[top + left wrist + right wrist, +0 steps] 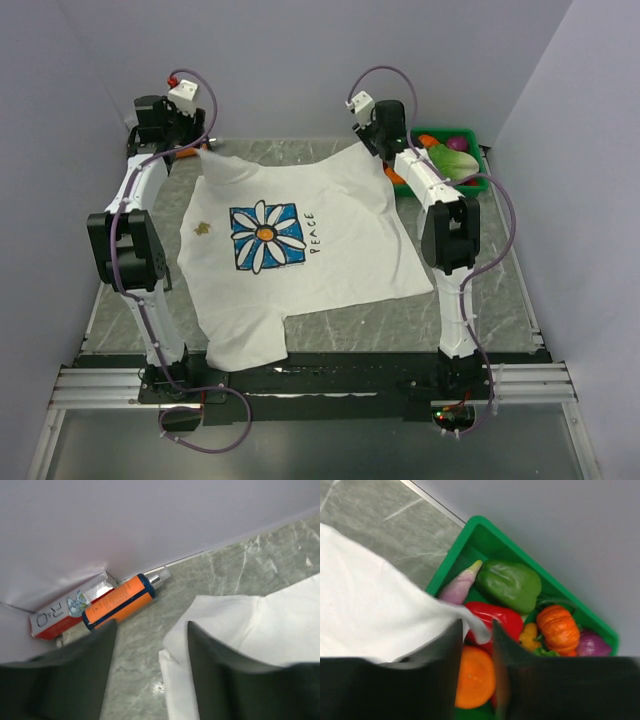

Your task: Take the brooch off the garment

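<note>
Brooch [203,228] on garment [340,260], both arms reaching its far corners, left jaws apart, right jaws slightly apart

A green tray [470,535] at the marbled bench's [360,320] far right corner holds toy vegetables [510,582]. An orange bottle [120,602] and a red-and-white box [60,616] lie against the back wall.

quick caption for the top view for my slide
White daisy T-shirt spread on a grey table, a small gold brooch pinned left of its blue print.
</note>
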Available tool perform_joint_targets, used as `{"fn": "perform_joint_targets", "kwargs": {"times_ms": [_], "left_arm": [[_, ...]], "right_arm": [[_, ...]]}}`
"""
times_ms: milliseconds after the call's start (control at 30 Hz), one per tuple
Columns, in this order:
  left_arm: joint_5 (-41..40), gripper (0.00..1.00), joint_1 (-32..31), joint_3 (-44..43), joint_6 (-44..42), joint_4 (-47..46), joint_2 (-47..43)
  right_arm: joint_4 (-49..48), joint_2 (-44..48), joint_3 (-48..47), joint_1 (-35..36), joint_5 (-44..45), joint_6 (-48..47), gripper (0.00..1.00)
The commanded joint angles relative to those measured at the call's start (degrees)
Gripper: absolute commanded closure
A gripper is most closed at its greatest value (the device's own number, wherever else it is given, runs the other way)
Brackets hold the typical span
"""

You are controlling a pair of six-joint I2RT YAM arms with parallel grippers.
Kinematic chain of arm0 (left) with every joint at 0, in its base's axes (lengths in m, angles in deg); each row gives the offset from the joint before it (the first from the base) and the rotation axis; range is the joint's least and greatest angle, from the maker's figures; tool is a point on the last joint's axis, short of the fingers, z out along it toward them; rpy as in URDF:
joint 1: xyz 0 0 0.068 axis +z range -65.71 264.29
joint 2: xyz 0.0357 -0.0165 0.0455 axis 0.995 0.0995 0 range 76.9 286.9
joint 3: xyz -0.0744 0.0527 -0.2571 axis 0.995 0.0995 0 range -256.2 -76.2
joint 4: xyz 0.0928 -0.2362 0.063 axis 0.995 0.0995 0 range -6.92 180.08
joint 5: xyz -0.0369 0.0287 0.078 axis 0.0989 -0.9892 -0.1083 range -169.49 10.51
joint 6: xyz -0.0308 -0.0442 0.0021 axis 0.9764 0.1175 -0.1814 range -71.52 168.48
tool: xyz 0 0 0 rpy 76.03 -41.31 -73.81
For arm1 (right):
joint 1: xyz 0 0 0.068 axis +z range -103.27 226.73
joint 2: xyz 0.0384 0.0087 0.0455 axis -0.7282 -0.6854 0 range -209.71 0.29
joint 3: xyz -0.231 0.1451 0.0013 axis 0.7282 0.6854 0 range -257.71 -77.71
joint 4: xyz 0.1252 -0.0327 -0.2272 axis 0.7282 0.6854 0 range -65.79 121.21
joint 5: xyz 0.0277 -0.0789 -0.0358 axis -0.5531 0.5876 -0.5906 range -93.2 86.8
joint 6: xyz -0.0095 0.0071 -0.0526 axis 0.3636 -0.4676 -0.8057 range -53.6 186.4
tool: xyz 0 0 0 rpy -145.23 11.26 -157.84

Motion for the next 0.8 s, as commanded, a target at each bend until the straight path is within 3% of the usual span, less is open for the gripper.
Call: {"fn": "perform_joint_targets", "kwargs": {"times_ms": [0,133,267,333,467,533,767], "left_arm": [[-1.05,0.28,0.04,-2.84,2.57,0.66,-5.45],[0.71,0.19,0.04,2.16,0.22,5.57,-15.38],[4.84,0.21,0.04,8.66,-7.43,22.32,-21.45],[4.75,0.21,0.12,14.54,-8.58,26.22,-23.83],[3.54,0.25,0.04,20.10,-9.29,35.29,-22.70],[1.34,0.29,0.04,20.89,-6.48,37.66,-19.89],[-4.38,0.33,0.04,21.68,-1.82,34.51,-15.66]], "right_arm": [[-0.11,8.75,-1.37,0.02,-0.21,2.42,0.40],[3.13,17.64,4.69,1.25,-7.56,4.18,0.34],[5.79,26.17,17.14,3.36,-15.92,4.98,0.33],[5.53,31.00,22.69,5.11,-18.22,4.71,0.33],[6.57,35.41,35.35,8.37,-22.98,1.20,0.36],[8.15,35.76,37.39,9.34,-24.20,1.98,0.39],[10.62,34.36,45.83,10.48,-19.29,2.25,0.49]]}}
